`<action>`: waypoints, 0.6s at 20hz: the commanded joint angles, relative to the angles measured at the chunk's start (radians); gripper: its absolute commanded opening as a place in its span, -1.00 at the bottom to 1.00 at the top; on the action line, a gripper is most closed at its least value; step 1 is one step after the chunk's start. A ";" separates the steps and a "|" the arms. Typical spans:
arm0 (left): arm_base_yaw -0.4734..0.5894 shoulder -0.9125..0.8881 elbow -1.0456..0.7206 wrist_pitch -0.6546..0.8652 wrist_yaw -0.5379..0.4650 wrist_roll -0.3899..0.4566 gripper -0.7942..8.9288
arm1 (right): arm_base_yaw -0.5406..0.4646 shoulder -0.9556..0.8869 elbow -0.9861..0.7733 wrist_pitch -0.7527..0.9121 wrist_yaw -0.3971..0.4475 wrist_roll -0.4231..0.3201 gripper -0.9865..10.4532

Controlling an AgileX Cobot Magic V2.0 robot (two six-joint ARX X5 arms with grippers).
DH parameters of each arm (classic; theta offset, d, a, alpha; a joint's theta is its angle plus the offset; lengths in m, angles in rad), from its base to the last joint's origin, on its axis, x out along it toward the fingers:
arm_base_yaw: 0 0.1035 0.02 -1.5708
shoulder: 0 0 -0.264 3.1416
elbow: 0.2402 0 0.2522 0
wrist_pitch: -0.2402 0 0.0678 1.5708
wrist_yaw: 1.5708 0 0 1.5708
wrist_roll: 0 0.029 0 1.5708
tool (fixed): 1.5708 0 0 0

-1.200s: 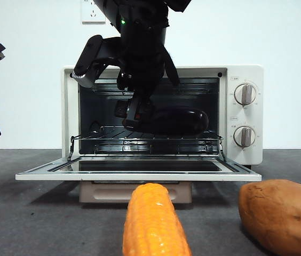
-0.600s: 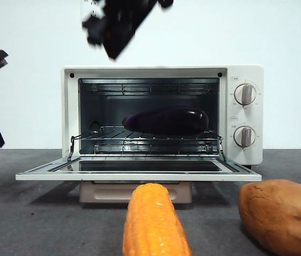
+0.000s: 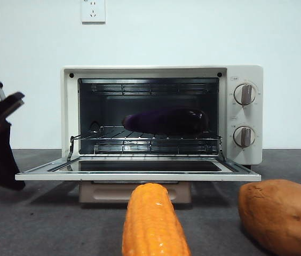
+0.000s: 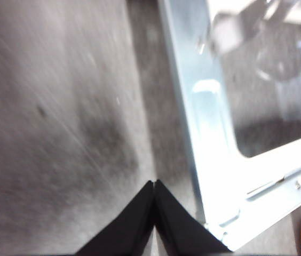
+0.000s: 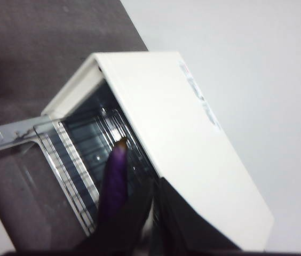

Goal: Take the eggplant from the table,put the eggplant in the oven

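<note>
The dark-purple eggplant (image 3: 166,121) lies lengthwise on the wire rack (image 3: 145,143) inside the cream-white oven (image 3: 246,74), whose door (image 3: 140,176) hangs open and flat. From the right wrist view I look down on the oven's top (image 5: 166,117) and see the eggplant (image 5: 113,181) inside. My right gripper (image 5: 155,184) is shut and empty, high above the oven and out of the front view. My left gripper (image 4: 154,184) is shut on nothing, low over the table (image 4: 60,133) beside the door's left corner (image 4: 209,138). It shows as a dark shape (image 3: 4,106) at the left edge.
An orange-yellow corn cob (image 3: 153,224) lies on the table (image 3: 44,224) in front of the door. A lumpy sweet potato (image 3: 281,213) sits at the front right. A wall socket (image 3: 93,9) is on the white wall behind.
The right arm let go of the eggplant on the rack and rose out of the front view. The left gripper dropped lower and moved toward the door's left corner.
</note>
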 commanded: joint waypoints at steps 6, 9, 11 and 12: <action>0.000 0.094 0.016 0.037 0.089 0.007 -0.82 | 0.014 -0.108 0.013 -0.137 0.000 0.126 -0.82; 0.000 0.123 0.021 0.060 0.151 0.010 -0.82 | 0.015 -0.147 0.013 -0.181 0.000 0.157 -0.82; 0.000 0.140 0.024 0.069 0.185 0.017 -0.82 | 0.015 -0.174 0.013 -0.213 0.001 0.180 -0.82; 0.000 0.148 0.024 0.077 0.200 0.021 -0.83 | 0.015 -0.188 0.013 -0.230 0.001 0.193 -0.82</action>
